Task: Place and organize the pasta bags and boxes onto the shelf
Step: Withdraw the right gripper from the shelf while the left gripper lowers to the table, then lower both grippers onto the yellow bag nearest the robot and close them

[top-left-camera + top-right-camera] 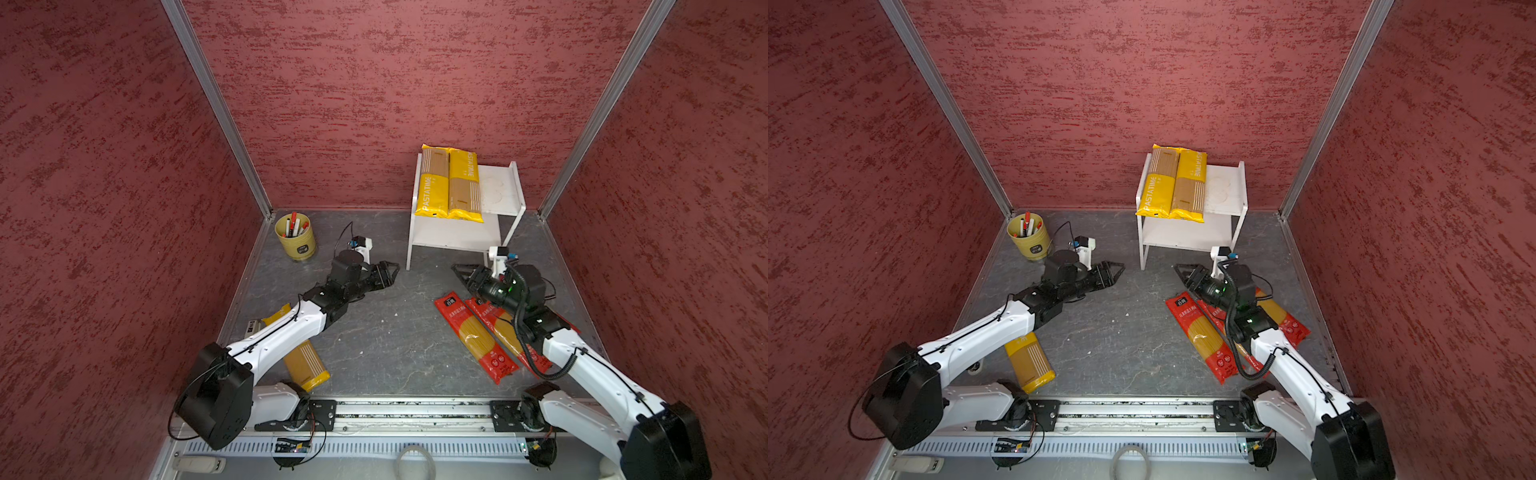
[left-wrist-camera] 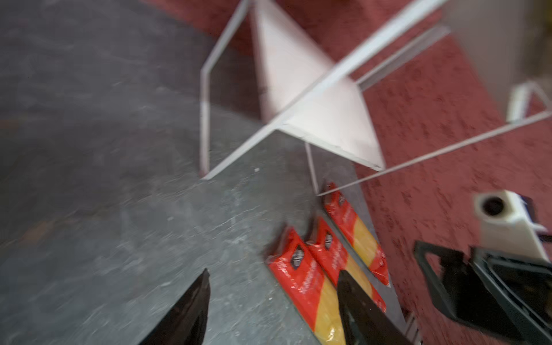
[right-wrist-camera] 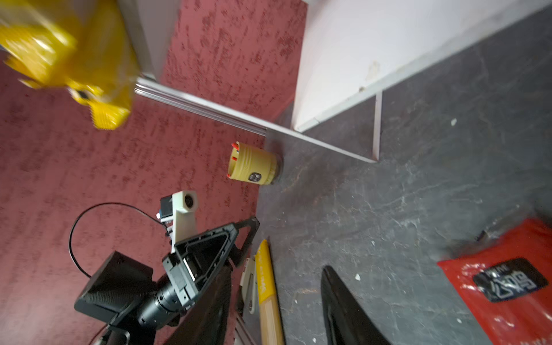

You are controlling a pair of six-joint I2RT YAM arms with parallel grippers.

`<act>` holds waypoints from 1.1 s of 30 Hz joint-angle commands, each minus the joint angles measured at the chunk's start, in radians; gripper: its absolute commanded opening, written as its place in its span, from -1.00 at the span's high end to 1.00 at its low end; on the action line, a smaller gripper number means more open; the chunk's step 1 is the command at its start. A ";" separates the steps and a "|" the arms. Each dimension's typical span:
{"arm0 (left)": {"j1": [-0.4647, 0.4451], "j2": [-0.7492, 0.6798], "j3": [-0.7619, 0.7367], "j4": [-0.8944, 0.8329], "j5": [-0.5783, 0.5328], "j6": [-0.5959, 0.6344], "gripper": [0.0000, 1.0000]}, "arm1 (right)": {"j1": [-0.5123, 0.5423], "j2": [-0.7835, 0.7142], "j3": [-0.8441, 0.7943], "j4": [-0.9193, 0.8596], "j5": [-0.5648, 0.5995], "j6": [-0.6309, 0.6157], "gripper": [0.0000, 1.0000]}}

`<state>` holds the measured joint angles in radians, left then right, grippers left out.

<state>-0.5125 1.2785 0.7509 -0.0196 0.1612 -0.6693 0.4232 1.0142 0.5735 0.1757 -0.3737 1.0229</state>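
The white shelf stands at the back right. Two yellow pasta packs lie side by side on its top tier, and its lower tier is bare. Another yellow pack lies on the floor, partly under my left arm. Three red spaghetti packs lie side by side on the floor at the right, partly under my right arm. My left gripper hangs open over the bare floor. My right gripper is open beside the shelf's front leg and holds nothing.
A yellow-green cup of pens stands in the back left corner. Red walls close in three sides. The arms' rail runs along the front edge. The shelf's slim legs stand near my right gripper.
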 commanded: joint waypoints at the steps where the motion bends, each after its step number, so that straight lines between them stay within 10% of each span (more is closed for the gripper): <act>1: 0.007 -0.061 -0.043 -0.198 -0.072 -0.016 -0.34 | 0.124 0.064 -0.002 -0.007 0.161 -0.055 0.05; 9: 0.209 -0.248 -0.140 -0.427 -0.120 -0.016 -0.36 | 0.423 0.430 0.148 0.048 0.289 -0.143 0.12; 23: 0.625 -0.534 -0.268 -0.738 -0.247 -0.200 -0.64 | 0.614 0.957 0.655 -0.015 0.128 -0.258 0.28; 33: 0.667 -0.533 -0.293 -0.832 -0.291 -0.292 -0.86 | 0.638 1.033 0.724 -0.044 0.126 -0.270 0.27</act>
<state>0.1505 0.7525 0.4854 -0.8295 -0.1463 -0.9039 1.0622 2.0457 1.2781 0.1589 -0.2516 0.7761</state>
